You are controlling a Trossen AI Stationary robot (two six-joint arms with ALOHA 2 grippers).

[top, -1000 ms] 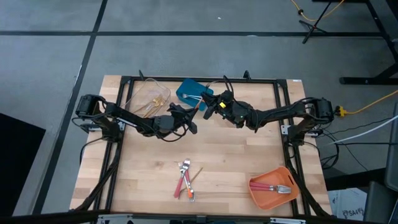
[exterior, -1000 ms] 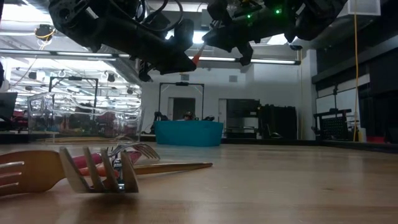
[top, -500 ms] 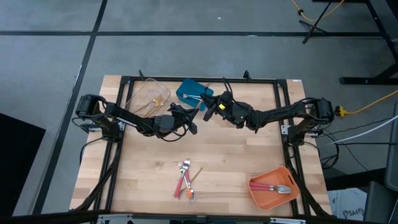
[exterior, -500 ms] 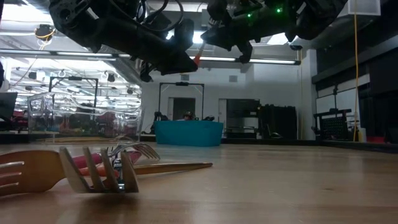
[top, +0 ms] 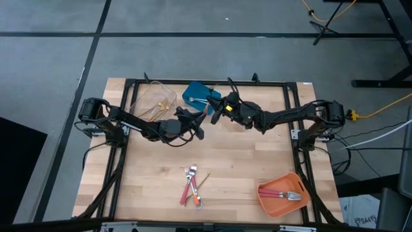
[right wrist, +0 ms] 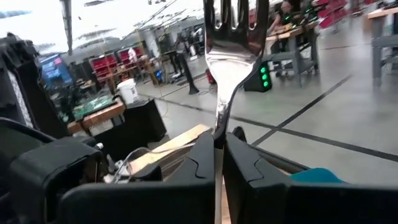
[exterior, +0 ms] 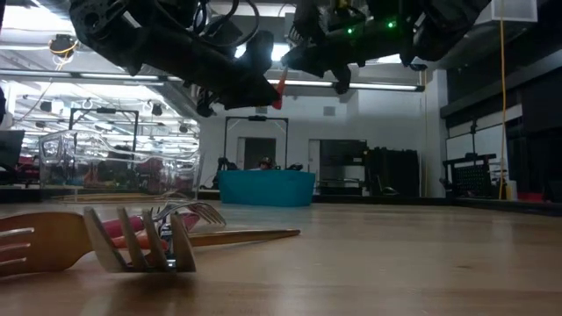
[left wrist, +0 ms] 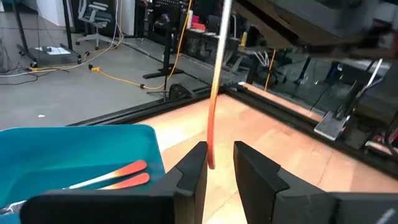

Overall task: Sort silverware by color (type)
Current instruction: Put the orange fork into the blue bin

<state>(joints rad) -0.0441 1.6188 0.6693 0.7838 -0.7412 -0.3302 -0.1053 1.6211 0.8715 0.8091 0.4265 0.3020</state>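
Observation:
An orange-handled, silver-headed fork (top: 208, 111) hangs in the air between my two grippers, above the table's far middle. My right gripper (top: 219, 109) is shut on it. In the right wrist view the fork's head (right wrist: 235, 25) stands up past the fingers. My left gripper (left wrist: 219, 167) is open. Its fingers stand on either side of the orange handle end (left wrist: 210, 152), and I cannot tell whether they touch it. The blue bin (top: 195, 94) just beyond holds two orange-handled pieces (left wrist: 118, 175). My right gripper pinches the fork's silver neck (right wrist: 217, 127), just below the head, between its two fingers. The fork is lifted clear of the table. Its head points away past the fingers and its orange handle (exterior: 281, 86) reaches toward the left gripper.
A clear bin (top: 156, 100) at the far left holds gold pieces. An orange bin (top: 282, 193) at the near right corner holds red-handled ones. A small pile of loose silverware (top: 192, 187) lies on the bare wood near the front middle.
My right gripper has barely moved with the fork. The fork's orange handle end now shows a little longer and hangs lower beside the left gripper.

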